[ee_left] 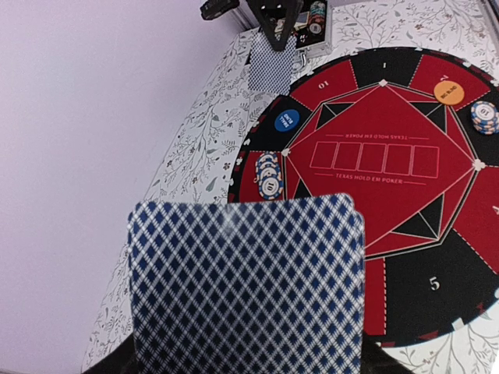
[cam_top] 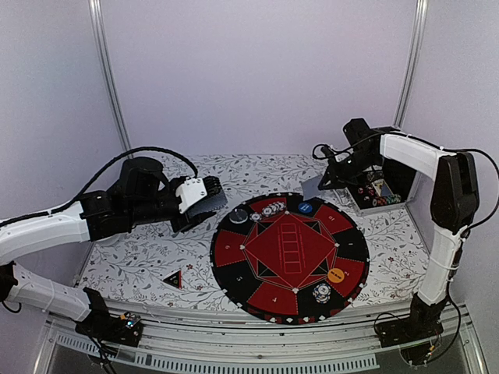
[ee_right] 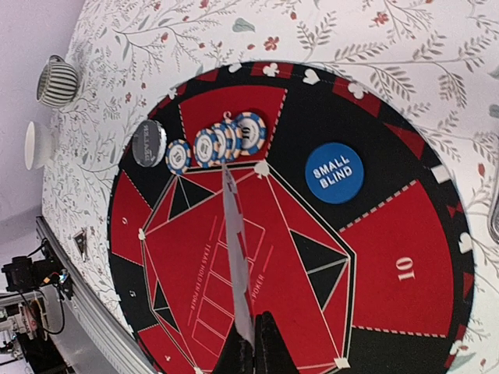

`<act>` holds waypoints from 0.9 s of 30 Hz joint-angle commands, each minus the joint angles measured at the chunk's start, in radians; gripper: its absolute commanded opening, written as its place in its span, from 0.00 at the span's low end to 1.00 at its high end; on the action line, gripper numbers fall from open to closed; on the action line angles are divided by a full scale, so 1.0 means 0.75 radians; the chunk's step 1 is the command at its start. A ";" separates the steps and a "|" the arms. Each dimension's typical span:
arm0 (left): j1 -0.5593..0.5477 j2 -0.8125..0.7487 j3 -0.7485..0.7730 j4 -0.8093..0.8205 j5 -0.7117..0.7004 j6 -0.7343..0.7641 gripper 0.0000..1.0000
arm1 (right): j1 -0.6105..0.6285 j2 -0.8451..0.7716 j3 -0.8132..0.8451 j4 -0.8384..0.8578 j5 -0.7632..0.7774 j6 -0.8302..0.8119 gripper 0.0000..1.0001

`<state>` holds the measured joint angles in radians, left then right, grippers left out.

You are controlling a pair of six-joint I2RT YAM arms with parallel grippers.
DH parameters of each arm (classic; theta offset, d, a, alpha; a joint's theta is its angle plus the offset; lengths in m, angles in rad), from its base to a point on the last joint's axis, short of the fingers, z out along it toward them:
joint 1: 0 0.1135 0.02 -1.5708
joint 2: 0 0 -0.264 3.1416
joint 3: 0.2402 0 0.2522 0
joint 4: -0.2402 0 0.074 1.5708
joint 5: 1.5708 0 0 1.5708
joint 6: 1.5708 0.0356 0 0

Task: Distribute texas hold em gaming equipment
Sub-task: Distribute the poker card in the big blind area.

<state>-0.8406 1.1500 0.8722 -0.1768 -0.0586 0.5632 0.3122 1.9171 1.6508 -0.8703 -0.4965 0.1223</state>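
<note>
Top: left fingers (cam_top: 209, 190) grip card stack (cam_top: 204, 212); right fingers (cam_top: 334, 174) pinch single card (cam_top: 312, 187) over mat (cam_top: 234, 273) edge.
Left wrist: card stack clamped between fingers.
Right wrist: single card edge-on ahead of fingers.
Dealing step; next probably lower, release.

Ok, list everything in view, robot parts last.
mat: one, red and black, mid-cloth
cloth: one, white floral, over the table
chip row: one, blue-white, mat's far left
chip stack: one, blue-white, mat's near edge
blue disc: one, blue, mat's far edge
orange disc: one, orange, mat's near right
dark disc: one, dark, beside the chip row
triangle: one, black-red, cloth left of mat
case: one, silver, far right
held cards: at least two, blue-diamond backs, left gripper
single card: one, same back, right gripper
left gripper: one, white and black, part open around held cards
right gripper: one, black, shut on single card
</note>
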 commanded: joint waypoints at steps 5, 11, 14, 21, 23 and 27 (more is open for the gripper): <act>0.019 -0.010 -0.019 0.044 0.015 -0.013 0.63 | 0.001 0.057 -0.058 0.055 -0.089 0.012 0.02; 0.021 -0.003 -0.016 0.041 0.039 -0.017 0.63 | 0.000 -0.139 -0.286 0.007 -0.104 0.013 0.02; 0.022 -0.007 -0.018 0.041 0.039 -0.017 0.63 | 0.003 -0.256 -0.468 -0.005 -0.177 0.045 0.02; 0.023 0.003 -0.016 0.037 0.056 -0.021 0.63 | 0.112 -0.365 -0.766 -0.079 -0.377 0.063 0.02; 0.023 0.003 -0.016 0.038 0.059 -0.022 0.63 | 0.146 -0.351 -0.782 -0.072 -0.398 0.050 0.02; 0.023 0.006 -0.016 0.037 0.064 -0.024 0.63 | 0.152 -0.317 -0.773 -0.075 -0.400 0.024 0.02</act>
<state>-0.8352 1.1522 0.8677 -0.1764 -0.0292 0.5602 0.4252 1.6577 1.0653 -0.9230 -0.7532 0.1608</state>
